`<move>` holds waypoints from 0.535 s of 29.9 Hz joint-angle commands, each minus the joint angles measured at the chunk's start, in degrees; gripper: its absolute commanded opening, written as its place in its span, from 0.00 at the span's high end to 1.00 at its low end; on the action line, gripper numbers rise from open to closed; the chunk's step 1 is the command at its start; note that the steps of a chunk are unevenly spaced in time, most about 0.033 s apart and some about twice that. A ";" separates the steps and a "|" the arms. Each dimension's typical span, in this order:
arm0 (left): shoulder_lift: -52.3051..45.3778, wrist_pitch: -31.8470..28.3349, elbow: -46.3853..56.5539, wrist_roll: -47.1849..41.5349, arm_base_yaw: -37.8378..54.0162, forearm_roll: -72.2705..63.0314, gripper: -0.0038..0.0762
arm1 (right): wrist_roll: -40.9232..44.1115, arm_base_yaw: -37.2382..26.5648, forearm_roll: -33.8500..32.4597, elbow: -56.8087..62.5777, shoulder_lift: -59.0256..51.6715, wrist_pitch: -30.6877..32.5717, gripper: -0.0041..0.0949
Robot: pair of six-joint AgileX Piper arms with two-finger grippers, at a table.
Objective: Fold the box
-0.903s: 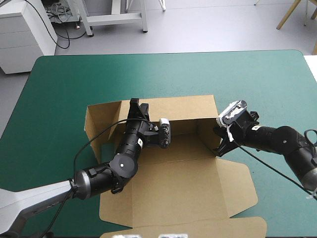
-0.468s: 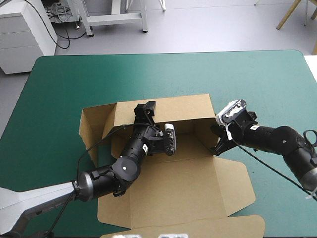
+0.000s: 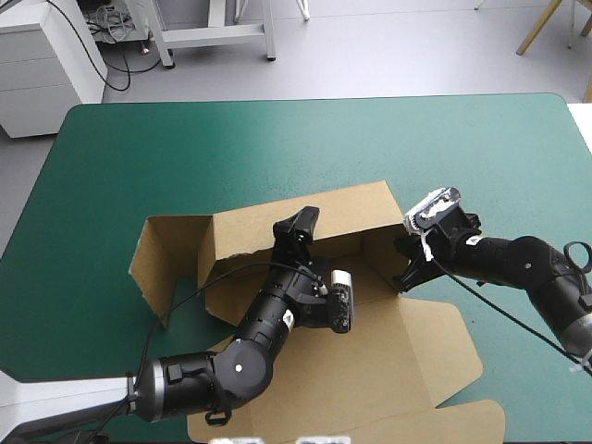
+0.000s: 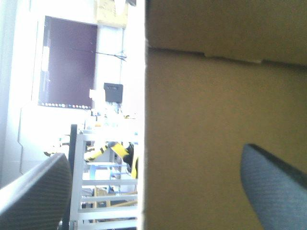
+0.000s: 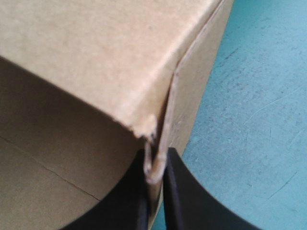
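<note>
Left end effector [image 3: 298, 227] shifted right along back wall vs earlier; left flap of box [image 3: 370, 361] swung further out. Box: brown board, matte, creased, walls part-raised, lid flat, mid desk [image 3: 139, 157] w/ teal-green cover. Left fingers wide apart, wall edge btw them. Right end effector [image 5: 157, 158] pinched nearly closed on right corner wall, edge frayed.

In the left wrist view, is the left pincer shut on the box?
No, the left pincer stands open, its black fingers far apart, with an edge of the brown box between them.
</note>
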 commanded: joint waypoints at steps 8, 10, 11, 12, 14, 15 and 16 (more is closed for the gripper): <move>-7.56 2.42 -7.72 17.55 -5.32 -24.10 0.10 | 3.91 0.16 -1.79 -1.67 -1.16 -2.95 0.98; -8.18 2.81 -11.82 25.93 -5.32 -34.53 0.10 | 3.91 0.16 -1.79 -1.67 -1.16 -2.95 0.98; -8.42 3.25 -13.66 29.24 -5.32 -38.70 0.10 | 3.91 0.16 -1.79 -1.67 -1.16 -3.05 0.98; -8.42 3.86 -15.56 33.34 -5.32 -42.64 0.10 | 4.15 0.16 -1.79 -1.67 -1.16 -3.03 0.98; -8.42 6.33 -20.45 38.90 -5.32 -50.62 0.10 | 4.28 0.16 -2.03 -1.67 -1.16 -3.03 0.98; -8.42 7.54 -22.71 40.81 -5.03 -54.41 0.10 | 4.37 0.16 -2.03 -1.67 -1.16 -3.03 0.98; -8.42 8.81 -24.84 41.78 -5.01 -56.86 0.10 | 4.69 0.16 -2.27 -1.67 -1.16 -3.03 0.98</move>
